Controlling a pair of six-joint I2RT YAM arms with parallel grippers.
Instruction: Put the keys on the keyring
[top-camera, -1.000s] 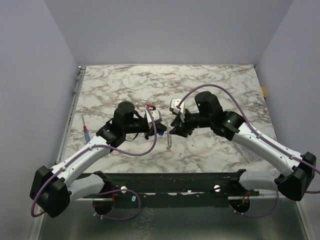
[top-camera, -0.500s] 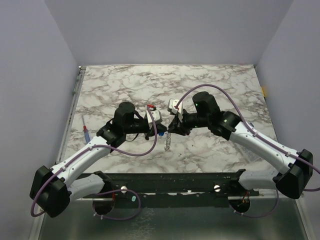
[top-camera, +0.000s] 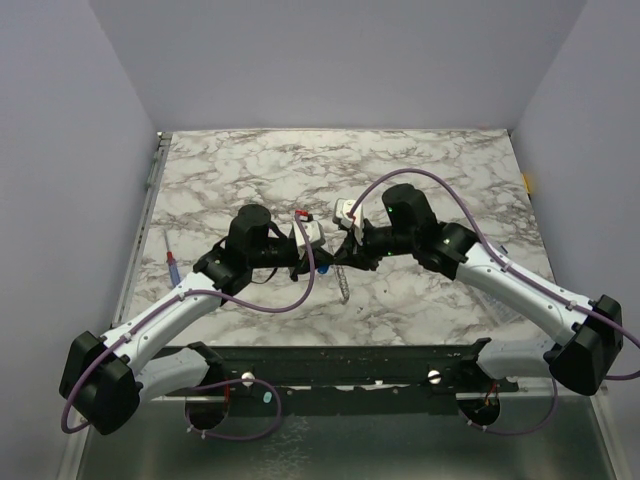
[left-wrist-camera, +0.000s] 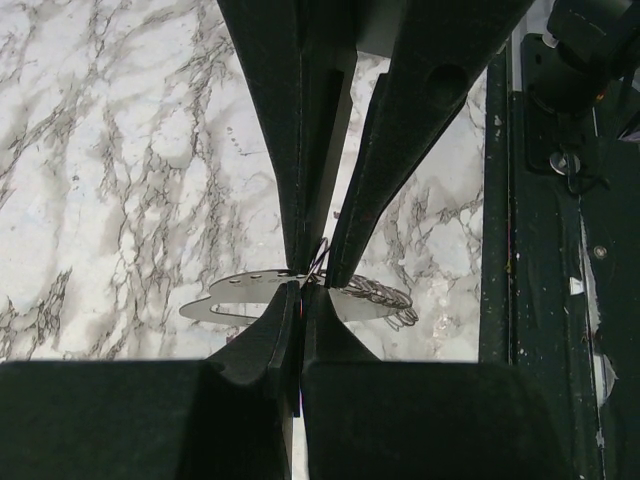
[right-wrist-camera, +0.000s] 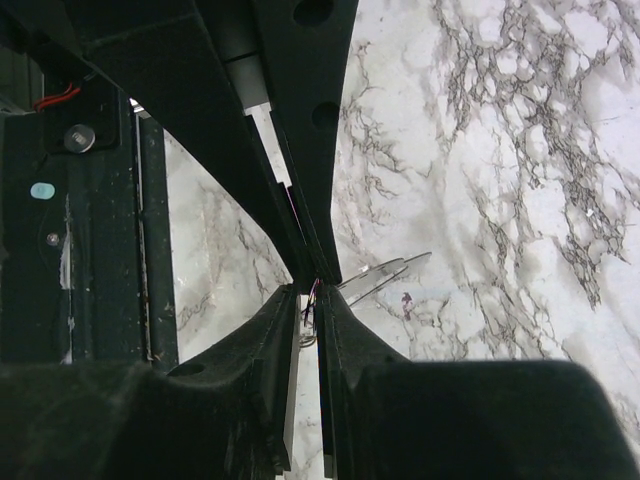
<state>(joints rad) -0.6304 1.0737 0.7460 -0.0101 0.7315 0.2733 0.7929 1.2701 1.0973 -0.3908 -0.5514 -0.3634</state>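
Both grippers meet tip to tip above the middle of the marble table (top-camera: 430, 170). My left gripper (top-camera: 313, 263) (left-wrist-camera: 302, 287) is shut on the keys (left-wrist-camera: 245, 293), flat silvery blades fanning out at its tips, with a spot of blue (top-camera: 322, 268) beside them. My right gripper (top-camera: 346, 256) (right-wrist-camera: 311, 300) faces it, its jaws drawn to a narrow slit around the thin wire of the keyring (right-wrist-camera: 308, 325). The keyring's beaded chain (top-camera: 343, 284) (left-wrist-camera: 385, 296) hangs below the fingertips. The key blades (right-wrist-camera: 385, 273) stick out to the right in the right wrist view.
A blue-and-red-handled screwdriver (top-camera: 172, 262) lies at the table's left edge. The black rail (top-camera: 350, 360) with the arm bases runs along the near edge. Purple cables (top-camera: 440, 185) loop over both arms.
The right gripper has shifted slightly at the left gripper's tips and its jaws have narrowed. The chain has swung slightly and now hangs more slanted. The left arm has held still.
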